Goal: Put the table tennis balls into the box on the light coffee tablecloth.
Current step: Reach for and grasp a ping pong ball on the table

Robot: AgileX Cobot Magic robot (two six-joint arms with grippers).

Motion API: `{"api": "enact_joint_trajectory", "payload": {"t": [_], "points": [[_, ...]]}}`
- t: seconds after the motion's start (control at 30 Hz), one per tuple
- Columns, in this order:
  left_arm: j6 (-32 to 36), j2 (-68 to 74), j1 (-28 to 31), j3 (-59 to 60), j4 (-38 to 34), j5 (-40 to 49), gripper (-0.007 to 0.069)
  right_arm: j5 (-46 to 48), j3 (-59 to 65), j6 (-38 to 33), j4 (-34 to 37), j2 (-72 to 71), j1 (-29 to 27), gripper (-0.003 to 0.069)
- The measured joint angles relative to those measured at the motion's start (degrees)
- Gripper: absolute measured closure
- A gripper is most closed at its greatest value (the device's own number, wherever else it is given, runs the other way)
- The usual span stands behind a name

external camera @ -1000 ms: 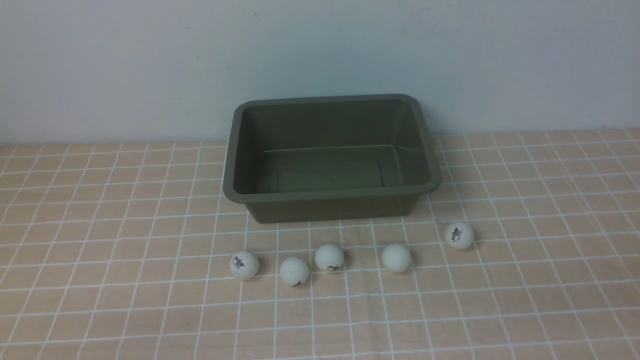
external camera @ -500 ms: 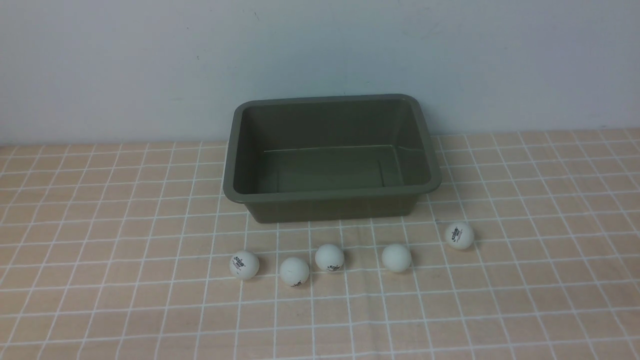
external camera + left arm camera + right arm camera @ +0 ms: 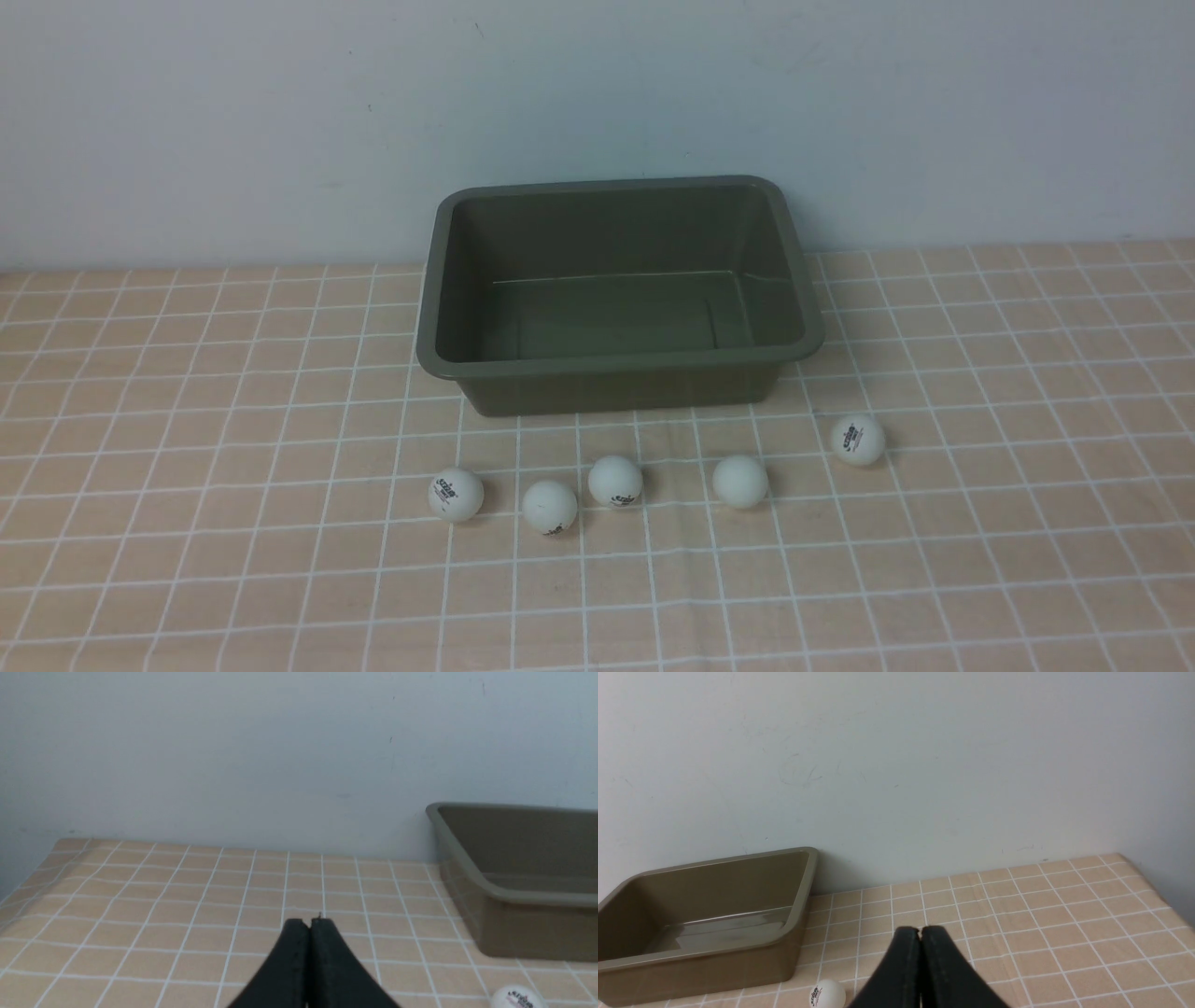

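Only my left hand has moved since the earlier frames, rising a little: balls (image 3: 615, 481), box (image 3: 616, 367) and my right hand are where they were.

Status:
- The box is at the far middle of the checked cloth (image 3: 187, 467), close to the wall (image 3: 280, 112), open side up. It looks empty.
- All five balls sit on the cloth in a loose row just on the near side of the box: leftmost ball (image 3: 456, 494), second ball (image 3: 549, 507), middle ball (image 3: 615, 481), fourth ball (image 3: 740, 482), and rightmost ball (image 3: 858, 440), which is a bit farther back. None of them touch each other or the box.
- My left hand (image 3: 309, 924) is over bare cloth left of the box, fingers pressed together, holding nothing. A logo ball (image 3: 518, 997) shows at the edge of its wrist view, probably the leftmost one.
- My right hand (image 3: 920, 931) is the same: closed flat, empty, over the cloth right of the box. The ball (image 3: 827, 993) by the box corner in its wrist view is likely the rightmost one.
- Neither hand shows in the front view.

Progress: zero of five balls are in. Every ball has yet to be picked up, carried over the rim and dropped. My guess is the left hand takes the left balls and the right hand takes the right ones.
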Motion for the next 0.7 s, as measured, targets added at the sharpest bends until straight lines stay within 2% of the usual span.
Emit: {"api": "enact_joint_trajectory", "payload": {"t": [0.43, 0.7], "points": [[-0.11, 0.00, 0.00, 0.00, 0.00, -12.11, 0.0693, 2.37, 0.00, 0.00, 0.05, 0.00, 0.00, 0.0668], [-0.64, 0.00, 0.00, 0.00, 0.00, -16.42, 0.0693, 2.41, 0.00, 0.00, 0.05, 0.00, 0.00, 0.0667]]}}
